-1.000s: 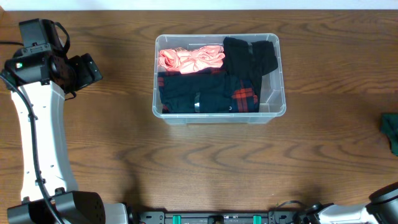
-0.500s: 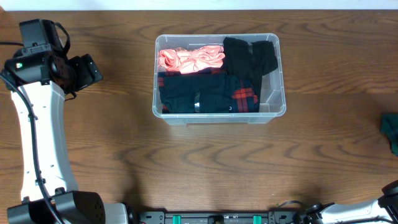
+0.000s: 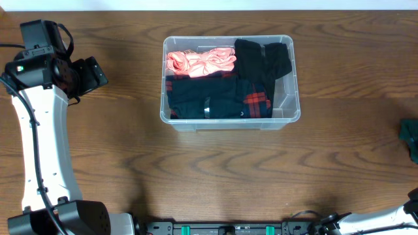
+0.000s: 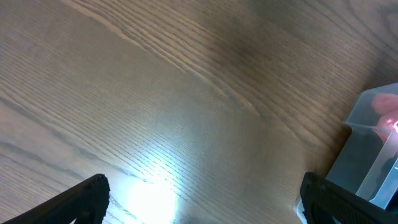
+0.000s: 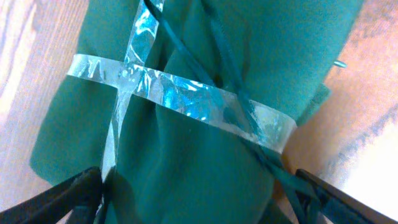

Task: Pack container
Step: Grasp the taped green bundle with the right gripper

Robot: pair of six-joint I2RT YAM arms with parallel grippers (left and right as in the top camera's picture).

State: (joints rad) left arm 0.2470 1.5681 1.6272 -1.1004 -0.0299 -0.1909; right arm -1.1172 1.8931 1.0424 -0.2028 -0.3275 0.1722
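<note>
- Overhead: the container [image 3: 296,98] sits on the table [image 3: 196,176] toward the far edge, already holding a pink garment [image 3: 199,62], a black garment [image 3: 262,59] and a black-and-red plaid piece [image 3: 219,98]. A green bundle [image 3: 410,136] lies well apart at the right edge. The left gripper [image 3: 98,70] hovers left of the container, not touching it.
- Left wrist: the left gripper [image 4: 205,208] has its 2 jaws spread wide over bare wood, holding nothing. A corner of the container [image 4: 373,155] shows at the right, beside the jaws rather than between them.
- Right wrist: the right gripper [image 5: 199,208] has its jaws spread on either side of the green bundle [image 5: 205,93], which is strapped with clear tape [image 5: 186,93]. I cannot tell whether they touch it. The container is out of view here.
- Judgement: the step in hand looks like picking up the bundle. Next, the right jaws need to close on it, lift, and carry it left to the container's free corner.
</note>
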